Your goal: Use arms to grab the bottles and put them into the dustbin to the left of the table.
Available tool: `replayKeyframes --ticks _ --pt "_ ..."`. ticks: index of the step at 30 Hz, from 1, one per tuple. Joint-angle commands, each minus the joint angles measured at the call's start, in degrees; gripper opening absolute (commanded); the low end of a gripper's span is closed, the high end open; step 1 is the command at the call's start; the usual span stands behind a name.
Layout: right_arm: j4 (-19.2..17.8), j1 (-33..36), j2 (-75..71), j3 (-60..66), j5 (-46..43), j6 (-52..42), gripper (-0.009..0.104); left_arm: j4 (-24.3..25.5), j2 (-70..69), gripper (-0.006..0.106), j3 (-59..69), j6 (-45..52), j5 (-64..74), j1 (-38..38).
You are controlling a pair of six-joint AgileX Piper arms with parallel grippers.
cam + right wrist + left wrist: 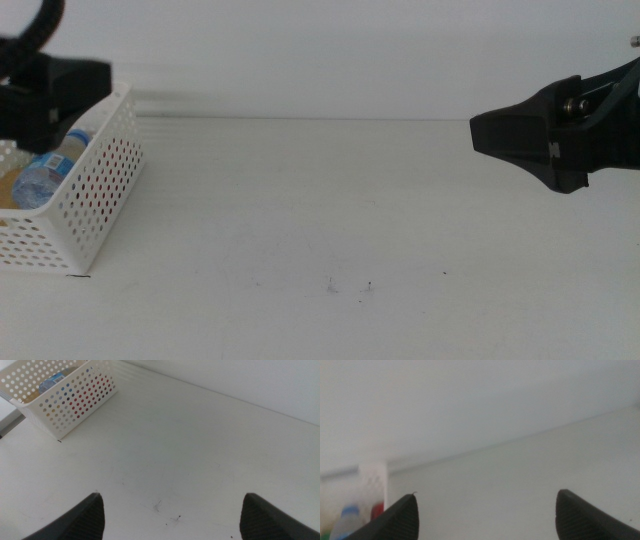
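White perforated plastic is where everything sits right now: the dustbin (95, 195) is at the far left of the table (330, 200), and the water bottle (48, 172) with its blue cap is lying inside it. Through the holes in the right wrist view you can spot red and yellowish stuff too, so I'd guess the can and the tea bottle are in there as well, though neither is clear enough to swear by. No bottle shows on the open tabletop, just a few dark specks (350, 288) near the front.

The left hand (45, 95) hangs right over the bin, jaws spread wide with nothing between them. The right hand (172, 515) is up in the air over the right side, well apart from the bin, also spread wide and empty.

So my read is the job is basically done and this is the pull-back step. To do it well: lift the left hand straight up before swinging it away so it doesn't clip the bin's rim or nudge the basket, and keep the jaws apart so nothing gets snagged coming out.
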Motion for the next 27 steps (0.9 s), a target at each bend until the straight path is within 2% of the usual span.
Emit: replayKeyframes --ticks 1,7,10,14,27 --pt "-0.4 0.0 -0.1 -0.4 -0.1 -0.4 0.091 6.3 -0.2 0.094 -0.1 -8.6 2.3 -0.1" --pt "-0.4 0.0 -0.1 -0.4 -0.1 -0.4 0.091 6.7 -0.2 0.094 0.2 -8.9 2.2 -0.1" --pt "-0.4 0.0 -0.1 -0.4 -0.1 -0.4 0.091 4.7 -0.2 0.094 0.2 -9.0 1.8 -0.7" --pt "-0.4 0.0 -0.1 -0.4 -0.1 -0.4 0.091 -0.9 -0.2 0.094 0.2 -8.3 -1.0 -1.3" --pt "-0.4 0.0 -0.1 -0.4 -0.1 -0.4 0.091 -0.1 -0.2 0.094 0.2 -8.3 -5.7 -1.3"
